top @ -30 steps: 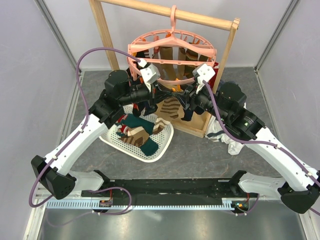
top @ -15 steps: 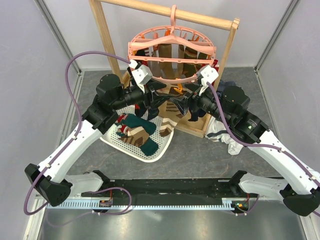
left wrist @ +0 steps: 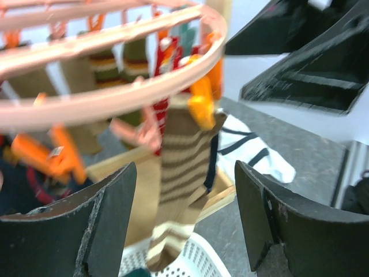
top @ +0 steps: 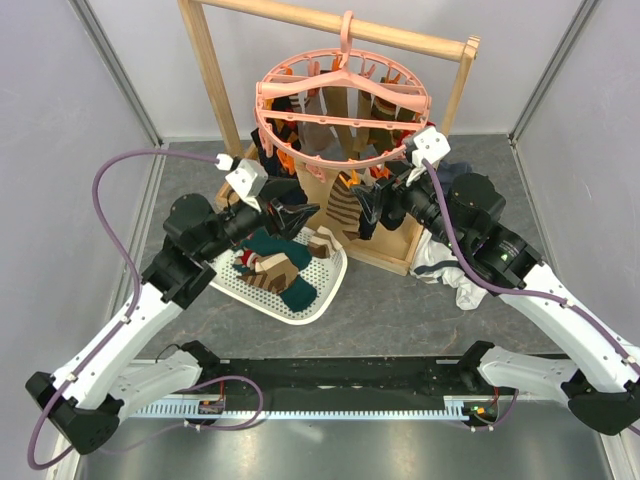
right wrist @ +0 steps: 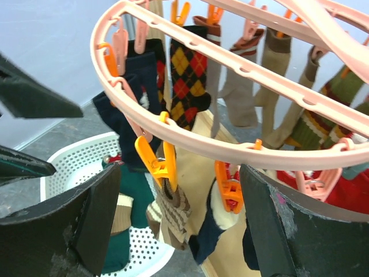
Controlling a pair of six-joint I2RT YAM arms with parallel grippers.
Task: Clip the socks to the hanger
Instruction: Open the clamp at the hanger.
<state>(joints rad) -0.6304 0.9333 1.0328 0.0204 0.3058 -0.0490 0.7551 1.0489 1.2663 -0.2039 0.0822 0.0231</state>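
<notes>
The left fingers (left wrist: 106, 228) stand wide apart with nothing between them, and the right fingers (right wrist: 262, 225) are just as widely parted and empty. This fits a release: the brown-striped sock (left wrist: 183, 158) hangs by its cuff from an orange clip (left wrist: 202, 107) on the near rim of the hanger (left wrist: 115, 95), so neither arm needs to support it. Both wrist cameras look at that clip from opposite sides, with the sock dangling free below the pink ring. Other socks, among them navy, argyle red and tan ones, already hang from clips around the ring (right wrist: 230, 144). The ring hangs by its hook from the wooden rack (top: 205, 60) so that the socks drop clear of the desk. Below and to the left sits the white mesh basket (top: 318, 300), with a dark teal sock (top: 270, 245) and a few others lying in it, probably the ones not yet clipped; a white garment (top: 447, 278) lies crumpled on the right. Compared with a second ago, both sets of fingers have drawn away from the spot under the front rim where they met around the striped sock. The left pair was pinched shut there and has since spread. The left arm has pulled back well to the left, above the basket, while the right has retreated only slightly.
</notes>
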